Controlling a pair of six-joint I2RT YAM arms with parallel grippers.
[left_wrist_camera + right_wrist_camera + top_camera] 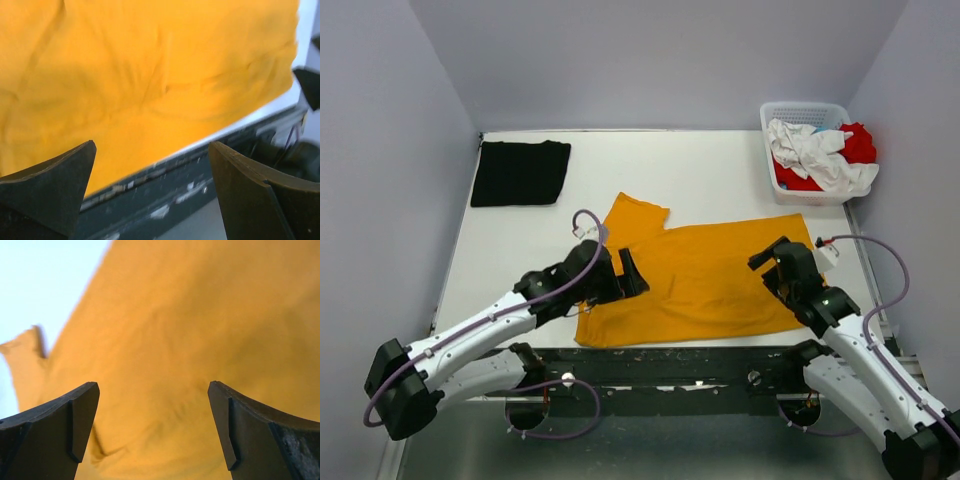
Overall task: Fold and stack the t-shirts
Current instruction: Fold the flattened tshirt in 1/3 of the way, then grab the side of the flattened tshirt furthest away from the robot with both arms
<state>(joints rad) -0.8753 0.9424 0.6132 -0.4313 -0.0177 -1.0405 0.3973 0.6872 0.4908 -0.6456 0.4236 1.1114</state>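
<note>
From above, a mustard orange-yellow cotton t-shirt point(710, 280) lies spread flat at the middle of the near edge of the white tabletop point(720, 180). A folded black t-shirt point(520, 172) sits in the far left corner. A white plastic lattice basket point(804, 108) in the far right corner holds a crumpled white t-shirt point(815, 150) and a red t-shirt point(860, 145). The left gripper point(630, 272) hangs over the mustard shirt's left side and the right gripper point(770, 265) over its right side.

In the left wrist view, the dark fingers point(55, 185) stand wide apart with nothing between them, above yellow cloth beside the table's near edge.

In the right wrist view, the fingers point(65, 425) are likewise spread and empty over the cloth, with a sleeve point(25, 355) at the left.
</note>
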